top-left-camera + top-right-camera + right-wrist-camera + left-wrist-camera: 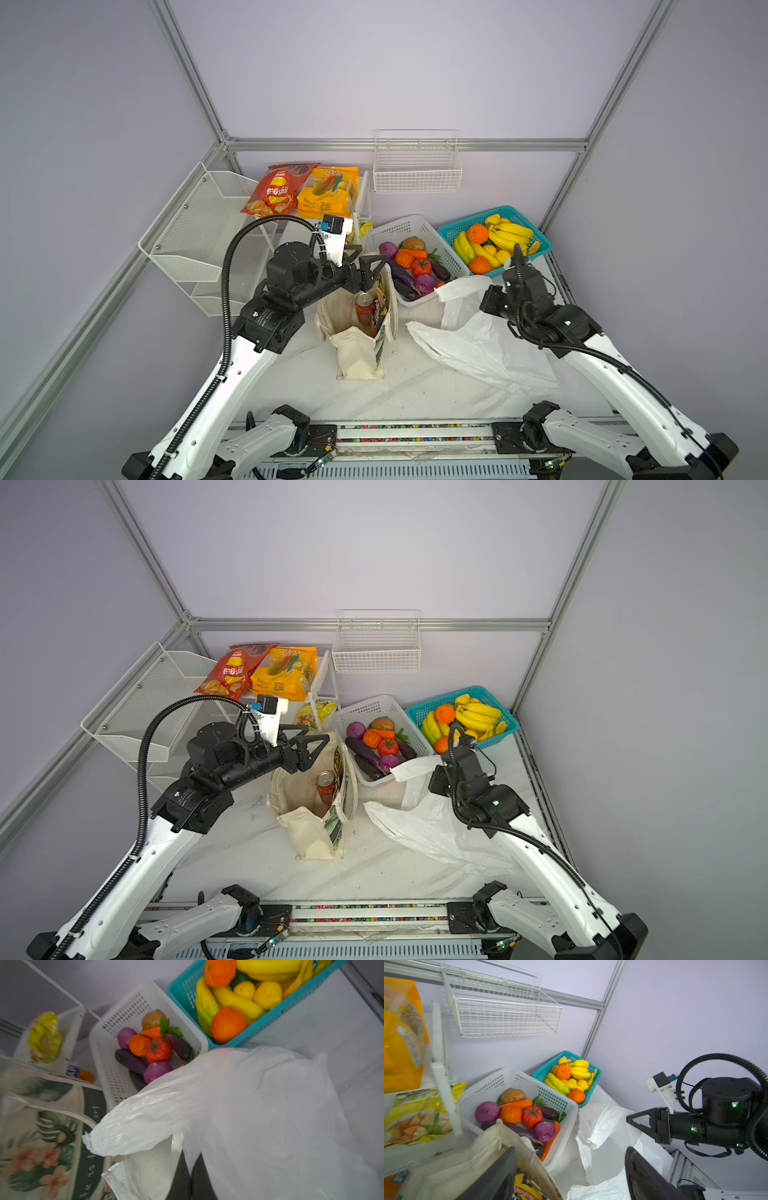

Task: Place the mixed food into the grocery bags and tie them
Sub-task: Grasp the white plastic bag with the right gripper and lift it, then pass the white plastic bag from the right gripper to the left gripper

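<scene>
Tote (357,353), carrier bag (478,345) on marbled tabletop (415,399)

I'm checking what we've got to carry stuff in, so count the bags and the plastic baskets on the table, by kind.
Bags: 2 (cream tote, white plastic bag)
Plastic baskets: 2 (white basket, teal basket)
Total: 4

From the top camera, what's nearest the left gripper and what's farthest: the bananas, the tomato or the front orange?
From the left gripper, in a top view:
1. Tomato, in the white basket just beside it.
2. Front orange, at the teal basket's near edge.
3. Bananas, farther back in the teal basket.
</scene>
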Controlling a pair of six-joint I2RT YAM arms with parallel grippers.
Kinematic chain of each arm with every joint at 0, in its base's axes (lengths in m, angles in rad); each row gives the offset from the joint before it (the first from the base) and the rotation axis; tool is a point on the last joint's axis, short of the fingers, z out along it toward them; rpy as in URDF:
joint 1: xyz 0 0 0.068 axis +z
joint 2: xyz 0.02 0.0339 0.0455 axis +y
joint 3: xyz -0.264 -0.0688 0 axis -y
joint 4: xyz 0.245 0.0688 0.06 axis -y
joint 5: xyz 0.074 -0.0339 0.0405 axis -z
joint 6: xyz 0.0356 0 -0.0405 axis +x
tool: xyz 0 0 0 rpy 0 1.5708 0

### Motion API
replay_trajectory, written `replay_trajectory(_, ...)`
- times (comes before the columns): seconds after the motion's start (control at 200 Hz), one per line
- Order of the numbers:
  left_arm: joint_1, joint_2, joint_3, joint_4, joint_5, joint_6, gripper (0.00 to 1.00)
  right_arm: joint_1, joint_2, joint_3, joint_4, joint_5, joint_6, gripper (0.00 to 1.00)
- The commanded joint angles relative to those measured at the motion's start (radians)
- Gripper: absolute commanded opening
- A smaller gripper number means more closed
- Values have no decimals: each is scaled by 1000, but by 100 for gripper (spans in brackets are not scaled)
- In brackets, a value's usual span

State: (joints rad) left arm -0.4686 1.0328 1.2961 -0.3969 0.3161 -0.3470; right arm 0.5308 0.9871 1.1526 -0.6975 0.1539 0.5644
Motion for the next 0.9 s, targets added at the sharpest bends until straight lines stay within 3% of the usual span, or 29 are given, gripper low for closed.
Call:
replay_trajectory(0.0, -47, -13, -38, 104, 35, -73, 80, -5, 17, 121, -28, -121, -47, 0)
replay_trajectory(0.11, -104, 11, -44, 110, -2, -54, 81, -7, 48, 264, -44, -119, -95, 0)
replay_trajectory(0.245, -109, 82, 15, 56, -73, -51, 81, -6, 64, 355, -38, -131, -141, 0)
replay_trajectory(0.375, -106, 198, 147, -54, -131, -41, 81, -6, 40, 310, 7, -174, -202, 0)
replay_trajectory(0.475, -107, 293, 233, -113, -80, -63, 81, -6, 0, 248, 63, -169, -205, 0)
replay_trajectory(0.64, -156, 417, 232, -8, 73, -179, 82, -6, -47, 159, 203, -190, -146, 0)
replay_trajectory(0.89, -208, 455, 139, 125, -18, -264, 84, -6, -60, 89, 388, -240, -15, 0)
